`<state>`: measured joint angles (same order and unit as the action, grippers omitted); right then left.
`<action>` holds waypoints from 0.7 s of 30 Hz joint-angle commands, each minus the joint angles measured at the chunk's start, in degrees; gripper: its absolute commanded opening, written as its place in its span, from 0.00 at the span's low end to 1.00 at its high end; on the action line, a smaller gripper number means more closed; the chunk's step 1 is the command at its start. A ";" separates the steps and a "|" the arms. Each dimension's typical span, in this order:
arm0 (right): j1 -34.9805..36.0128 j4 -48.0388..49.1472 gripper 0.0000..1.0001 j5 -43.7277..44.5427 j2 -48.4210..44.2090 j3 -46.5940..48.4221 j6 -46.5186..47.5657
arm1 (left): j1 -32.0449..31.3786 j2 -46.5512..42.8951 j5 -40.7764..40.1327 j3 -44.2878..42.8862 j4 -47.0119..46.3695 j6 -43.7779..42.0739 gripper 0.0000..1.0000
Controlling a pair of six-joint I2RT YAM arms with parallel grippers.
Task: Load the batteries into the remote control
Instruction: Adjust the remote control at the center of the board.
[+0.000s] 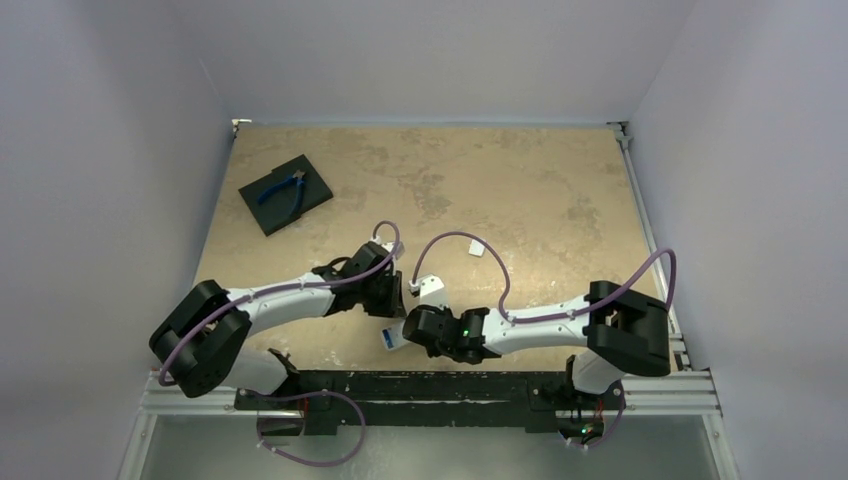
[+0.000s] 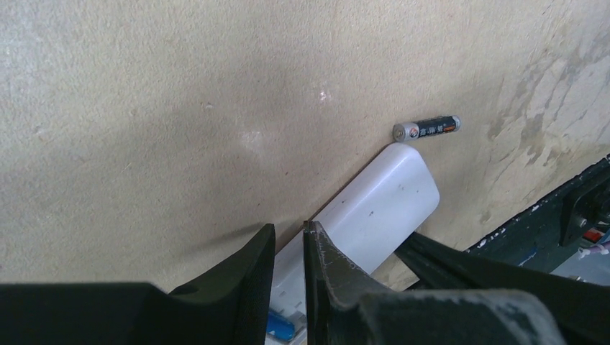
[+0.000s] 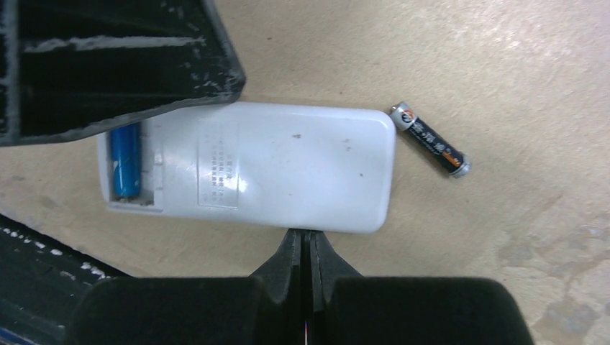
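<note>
The white remote control [image 3: 288, 165] lies back up on the tan table, its battery bay open at one end. A blue battery [image 3: 125, 159] sits in that bay. The dark battery [image 3: 430, 139] lies loose on the table just past the remote's other end [image 2: 426, 129]. My left gripper [image 2: 290, 231] hovers over the bay end [image 1: 398, 298], its jaws a narrow gap apart with nothing between them. My right gripper [image 3: 311, 233] is shut and empty, its tips touching the remote's long side [image 1: 412, 322].
Blue-handled pliers [image 1: 287, 192] lie on a black square pad [image 1: 270, 215] at the far left. A small white piece [image 1: 477, 245] rests beyond the remote. The black rail [image 1: 450, 385] runs along the near edge.
</note>
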<state>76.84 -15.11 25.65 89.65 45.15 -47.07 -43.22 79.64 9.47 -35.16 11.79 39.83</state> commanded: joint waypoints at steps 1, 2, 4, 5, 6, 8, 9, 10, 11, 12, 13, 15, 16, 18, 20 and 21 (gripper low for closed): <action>-0.87 -1.73 0.00 4.32 0.64 2.62 1.57 | -0.25 -2.45 -0.38 1.16 0.30 0.57 0.20; -1.02 -1.70 0.00 4.28 0.87 2.79 1.76 | -0.26 -2.72 -0.41 1.33 0.35 0.64 0.20; -1.16 -1.47 0.00 4.08 1.39 3.13 2.00 | -0.30 -3.26 -0.42 1.74 0.34 0.76 0.20; -1.24 -1.34 0.00 3.98 1.59 3.25 2.13 | -0.25 -3.51 -0.42 2.05 0.40 0.84 0.20; -1.32 -1.27 0.00 3.89 1.95 3.47 2.22 | -0.28 -3.78 -0.49 2.18 0.44 0.90 0.20; -1.47 -0.98 0.00 3.72 2.42 3.78 2.63 | -0.23 -4.41 -0.87 2.63 0.72 1.03 0.20; -1.62 -0.80 0.00 3.71 2.69 3.95 2.80 | -0.22 -4.68 -1.06 2.83 0.85 1.10 0.20; -1.85 -0.60 0.00 3.63 2.86 4.17 3.04 | -0.21 -4.93 -1.24 3.07 1.00 1.14 0.20; -2.01 -0.42 0.00 3.54 3.12 4.35 3.22 | -0.23 -5.26 -1.29 3.24 1.16 1.19 0.20; -2.24 -0.24 0.00 3.46 3.31 4.56 3.48 | -0.27 -5.54 -1.37 3.51 1.25 1.32 0.20; -2.48 -0.11 0.00 3.30 3.48 4.78 3.78 | -0.20 -5.86 -1.46 3.78 1.42 1.36 0.20; -2.92 0.00 0.00 3.27 3.87 5.37 4.42 | -0.28 -6.59 -1.71 4.13 1.85 1.54 0.20; -3.19 -0.07 0.00 3.34 3.99 5.53 4.75 | -0.26 -6.97 -1.81 4.29 2.12 1.55 0.20; -3.88 0.28 0.00 3.00 4.19 5.93 5.53 | -0.21 -7.71 -2.14 4.62 2.58 1.63 0.20; -4.44 0.35 0.00 2.64 4.51 6.43 6.27 | -0.24 -8.35 -2.33 4.80 3.04 1.67 0.20; -4.56 0.40 0.00 2.53 4.70 6.69 6.63 | -0.26 -8.63 -2.54 4.88 3.37 1.72 0.20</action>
<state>73.73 -16.67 26.96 93.51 49.32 -42.50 -43.22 73.01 8.03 -30.94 14.13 40.95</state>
